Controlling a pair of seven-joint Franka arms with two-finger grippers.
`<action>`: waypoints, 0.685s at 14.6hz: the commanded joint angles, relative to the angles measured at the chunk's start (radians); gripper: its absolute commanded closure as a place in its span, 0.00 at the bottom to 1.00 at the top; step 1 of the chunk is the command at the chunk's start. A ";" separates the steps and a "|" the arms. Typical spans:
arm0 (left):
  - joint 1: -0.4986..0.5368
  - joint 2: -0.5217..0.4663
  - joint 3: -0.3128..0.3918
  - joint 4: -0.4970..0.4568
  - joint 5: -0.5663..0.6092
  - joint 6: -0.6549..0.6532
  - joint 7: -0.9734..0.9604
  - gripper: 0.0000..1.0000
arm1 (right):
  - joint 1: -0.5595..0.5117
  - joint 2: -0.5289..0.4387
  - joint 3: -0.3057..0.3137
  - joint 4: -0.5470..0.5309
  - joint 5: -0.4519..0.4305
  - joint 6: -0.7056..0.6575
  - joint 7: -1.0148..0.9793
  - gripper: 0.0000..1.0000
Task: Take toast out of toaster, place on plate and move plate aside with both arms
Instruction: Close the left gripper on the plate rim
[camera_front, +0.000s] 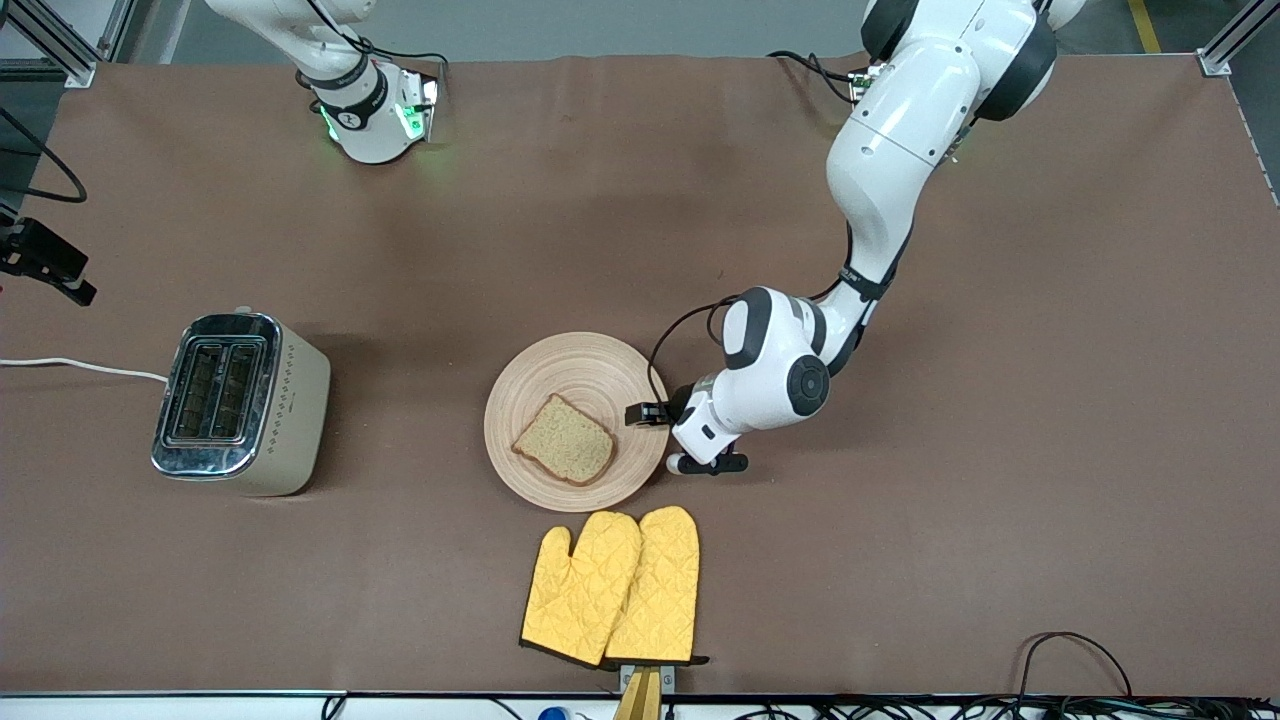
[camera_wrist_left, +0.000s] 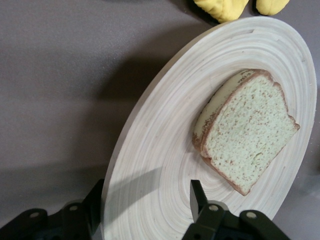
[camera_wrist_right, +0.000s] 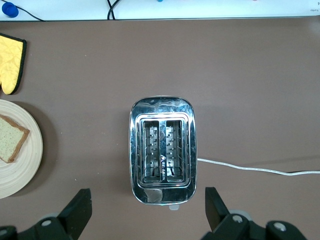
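The toast (camera_front: 565, 440) lies flat on the round light-wood plate (camera_front: 580, 365) in the middle of the table. My left gripper (camera_front: 642, 413) is low at the plate's rim, at the edge toward the left arm's end. In the left wrist view the open left gripper (camera_wrist_left: 146, 196) straddles the rim of the plate (camera_wrist_left: 150, 150): one finger is over the wood, the other outside the edge. The toast (camera_wrist_left: 250, 135) lies farther in. My right gripper (camera_wrist_right: 146, 199) is open and empty, high above the toaster (camera_wrist_right: 162, 150), and shows at the left edge of the front view.
The toaster (camera_front: 235, 400) stands toward the right arm's end with empty slots, its white cord (camera_front: 80, 365) running off the table. A pair of yellow oven mitts (camera_front: 615, 585) lies nearer the front camera than the plate. Cables run along the front edge.
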 joint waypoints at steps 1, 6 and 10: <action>-0.004 0.015 0.003 0.035 -0.021 0.005 0.007 0.48 | -0.023 -0.008 0.013 -0.008 0.016 -0.002 -0.016 0.00; -0.010 0.033 0.003 0.061 -0.021 0.005 0.017 0.77 | -0.023 -0.008 0.015 -0.008 0.016 -0.001 -0.016 0.00; -0.013 0.034 -0.009 0.062 -0.021 0.005 0.029 1.00 | -0.023 -0.008 0.015 -0.008 0.016 -0.002 -0.016 0.00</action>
